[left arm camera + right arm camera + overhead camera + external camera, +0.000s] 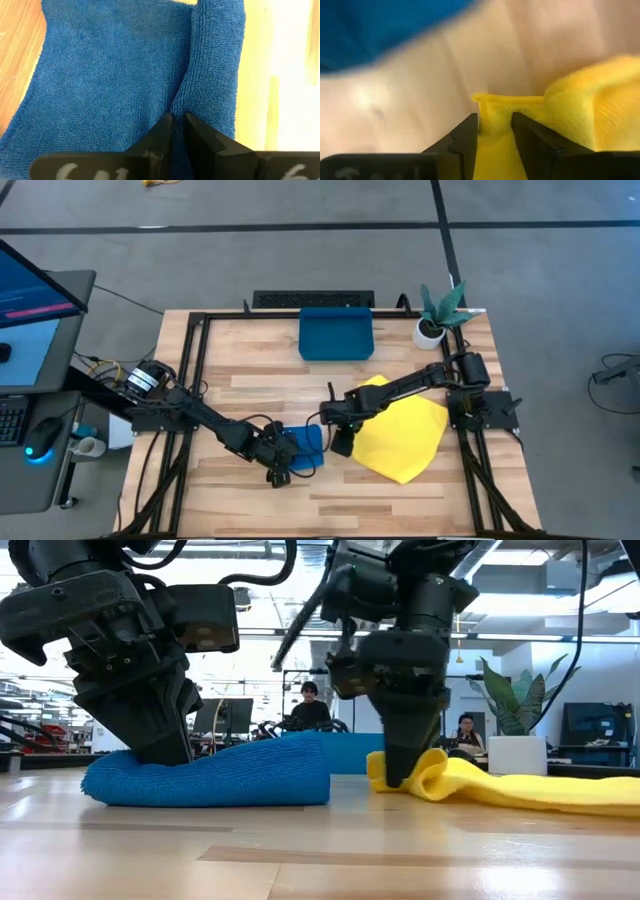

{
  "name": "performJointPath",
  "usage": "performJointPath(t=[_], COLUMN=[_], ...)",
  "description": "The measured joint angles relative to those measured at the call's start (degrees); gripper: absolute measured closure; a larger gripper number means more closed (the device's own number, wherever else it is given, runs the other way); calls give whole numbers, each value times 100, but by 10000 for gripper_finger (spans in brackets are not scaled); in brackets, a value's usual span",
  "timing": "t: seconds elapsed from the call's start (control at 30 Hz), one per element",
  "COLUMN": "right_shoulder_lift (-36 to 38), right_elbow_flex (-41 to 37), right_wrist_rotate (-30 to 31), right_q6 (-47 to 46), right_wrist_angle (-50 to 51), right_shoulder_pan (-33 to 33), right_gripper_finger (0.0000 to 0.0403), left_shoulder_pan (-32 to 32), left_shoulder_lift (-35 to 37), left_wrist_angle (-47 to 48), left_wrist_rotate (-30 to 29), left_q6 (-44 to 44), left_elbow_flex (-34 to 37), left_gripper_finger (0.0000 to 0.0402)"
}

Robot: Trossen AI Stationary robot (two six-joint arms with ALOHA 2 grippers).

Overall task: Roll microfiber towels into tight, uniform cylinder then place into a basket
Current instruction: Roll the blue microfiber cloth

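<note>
The blue towel (303,442) lies bunched and folded on the table near the front middle; it also shows in the low view (215,775). My left gripper (280,465) stands over its near-left part, shut on it. The yellow towel (402,432) lies spread to the right, its left edge raised in a fold (425,772). My right gripper (340,442) is shut on that left edge. The teal basket (335,334) stands at the far middle, apart from both. My left gripper pinches a ridge of the blue towel (176,107) between its two fingers, coming from above and pointing down. The towel lies on the table under the fingers; how many layers, I cannot tell. My right gripper pinches a bunched fold at the yellow towel's left edge (495,107) between its two fingers, coming from above. The fold stands up a little, and the rest of the towel lies on the table.
A small white pot with a green plant (432,322) stands at the far right corner. A black frame (190,370) runs around the table's edges. Bare wood lies between the towels and the basket. People sit at desks in the room behind (310,705).
</note>
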State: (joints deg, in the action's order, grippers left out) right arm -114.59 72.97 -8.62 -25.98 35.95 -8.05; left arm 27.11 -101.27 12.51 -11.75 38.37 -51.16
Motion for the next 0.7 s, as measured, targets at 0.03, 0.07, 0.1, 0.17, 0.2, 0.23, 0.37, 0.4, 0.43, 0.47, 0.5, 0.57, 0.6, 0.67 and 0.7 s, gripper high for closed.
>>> performJointPath(t=[0.03,0.07,0.1,0.17,0.2,0.23,0.37,0.4,0.43,0.47,0.5,0.57,0.6,0.67,0.7], right_shoulder_lift=[4,7,8,6,2,0,96,145,215,295,411,743,888,1071,1139], right_elbow_flex=[6,3,-3,-1,7,11,-20,-36,-59,-79,-87,-55,-43,-48,-52], right_wrist_rotate=[121,282,460,810,932,1054,1176,1226,1276,1344,1399,1530,1607,1748,1840], right_q6=[4,5,5,-60,-141,-249,-322,-247,-193,-161,-128,-102,-100,-98,-98], right_wrist_angle=[205,481,754,1190,1320,1443,1673,1603,1510,1432,1303,1060,1019,1007,985], right_shoulder_pan=[4,6,11,28,40,46,25,-12,-64,-123,-185,-315,-387,-539,-627], right_gripper_finger=[250,250,250,250,250,250,250,250,250,250,250,250,250,250,250], left_shoulder_pan=[0,0,0,0,-1,0,0,0,0,0,0,0,0,0,0], left_shoulder_lift=[0,0,-2,-2,-2,-2,-2,-2,-2,-2,-4,-4,-4,-4,-4], left_wrist_angle=[0,0,0,0,0,0,0,0,0,0,-2,-2,-2,-4,-4], left_wrist_rotate=[0,0,0,-2,0,-2,-9,-11,-11,-11,-13,-13,-15,-15,-16], left_q6=[22,40,46,48,57,83,163,169,173,175,175,177,177,177,177], left_elbow_flex=[0,0,0,0,0,0,1,2,2,2,2,2,2,2,3], left_gripper_finger=[361,361,361,361,361,361,361,361,361,361,361,361,361,361,361])
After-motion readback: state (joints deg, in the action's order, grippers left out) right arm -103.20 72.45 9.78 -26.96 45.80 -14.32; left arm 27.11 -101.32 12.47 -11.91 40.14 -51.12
